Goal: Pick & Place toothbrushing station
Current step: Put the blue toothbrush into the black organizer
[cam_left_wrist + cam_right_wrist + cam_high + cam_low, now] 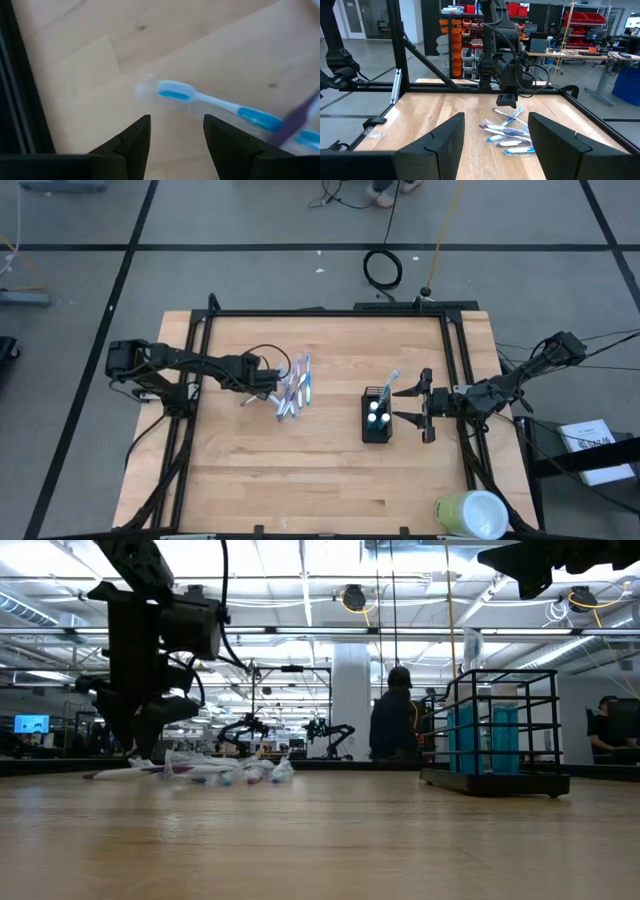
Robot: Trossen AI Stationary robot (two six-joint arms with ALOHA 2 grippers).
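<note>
The black wire-mesh holder (377,420) stands right of the table's middle, with one toothbrush (391,383) leaning up out of it and three white-capped tubes (377,412) inside. A loose pile of blue-and-white toothbrushes (296,388) lies on the wood left of centre. My left gripper (175,131) hovers open at the pile's left edge, slanting down. A wrapped toothbrush (215,104) lies just beyond its fingertips, untouched. My right gripper (421,406) stands open and level just right of the holder, well above the table, pointing at the pile (507,134).
A yellow-green and white cylinder (470,515) lies at the near right corner. Black frame rails (330,313) run along the table's far, left and right sides. Bare wood (290,470) stretches along the near side. A person (398,725) stands in the room behind.
</note>
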